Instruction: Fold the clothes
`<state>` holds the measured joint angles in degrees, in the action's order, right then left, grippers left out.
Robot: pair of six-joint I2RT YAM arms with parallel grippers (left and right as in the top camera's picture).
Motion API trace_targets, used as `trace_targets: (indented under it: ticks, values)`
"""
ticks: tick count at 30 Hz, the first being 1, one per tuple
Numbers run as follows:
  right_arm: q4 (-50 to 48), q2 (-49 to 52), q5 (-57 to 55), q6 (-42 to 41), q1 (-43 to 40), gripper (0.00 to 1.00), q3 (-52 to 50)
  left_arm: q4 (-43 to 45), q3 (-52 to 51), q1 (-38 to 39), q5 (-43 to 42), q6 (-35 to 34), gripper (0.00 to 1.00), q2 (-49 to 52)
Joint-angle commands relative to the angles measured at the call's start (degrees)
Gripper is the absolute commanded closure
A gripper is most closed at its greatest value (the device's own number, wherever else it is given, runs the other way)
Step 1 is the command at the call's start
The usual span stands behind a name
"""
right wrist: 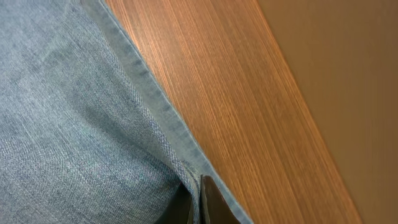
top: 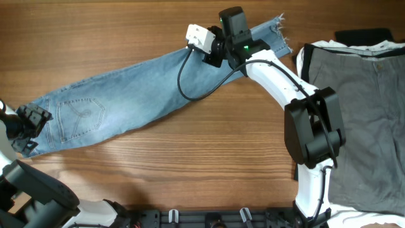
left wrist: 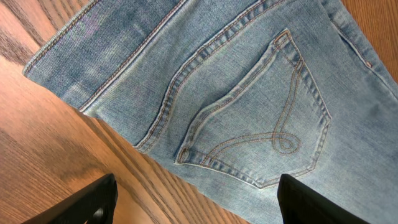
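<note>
The jeans (top: 145,85) lay flat and stretched out on the counter (top: 190,158). The waist end sat right under my left hand (top: 30,130). The frayed leg ends stuck out a little way past my right hand (top: 215,56). So the long way of the jeans ran from one hand to the other, waist at my left hand and leg ends at my right. The back pocket (left wrist: 249,118) faced up.

My left hand (left wrist: 196,199) was spread wide apart and held nothing. It hung over the waist with the pocket just ahead of it. My right hand (right wrist: 200,202) was squeezed together, and the side edge of the leg seemed to be pinched in it.

I thought a few things could go wrong. That pinch was only on the thin edge, so the cloth could slip out if I lifted fast. I could not tell if both layers were caught, and with only the top one, the leg might open up and fold crooked. Nothing held the waist down, so the whole thing might slide along the counter toward my right hand and not fold. The black cable (top: 183,82) hanging from my right arm lay over the leg and could drag it.
</note>
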<state>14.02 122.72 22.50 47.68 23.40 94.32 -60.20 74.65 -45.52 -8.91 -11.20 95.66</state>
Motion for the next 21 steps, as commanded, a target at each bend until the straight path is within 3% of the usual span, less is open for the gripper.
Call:
trace_targets:
  ticks: [1,2,4,6,11,13,18,21]
  values:
    - [-0.5,1.1,1.1,-4.7,-0.8,0.25,1.2,0.2,1.1,-0.3,-0.7,0.5,0.18,0.1]
    - [-0.5,1.2,1.0,-4.7,-0.8,0.00,1.2,0.2,1.1,-0.3,-0.7,0.5,0.18,0.1]
    - [-1.7,1.1,-1.4,-6.7,-0.9,0.00,1.2,0.2,1.1,-0.3,-0.7,0.5,0.18,0.1]
    - [-3.3,0.7,-7.6,-14.4,-1.4,0.00,1.3,0.1,1.1,-0.3,-0.7,0.5,0.17,0.1]
    - [6.9,-4.4,-5.8,-51.6,-9.3,0.00,1.3,-2.8,1.1,-0.3,3.5,5.0,0.18,0.1]
    - [13.7,-4.3,-2.0,-57.6,-13.6,0.00,1.2,-3.7,0.9,-0.4,6.1,4.5,0.20,0.1]
    - [28.4,-4.1,0.6,-56.5,-21.1,0.03,1.2,5.8,-8.4,-1.2,7.6,-1.5,0.24,0.2]
    - [32.9,-4.1,1.4,-50.6,-21.7,0.09,1.2,17.1,-16.2,-1.3,7.4,-3.7,0.42,0.2]
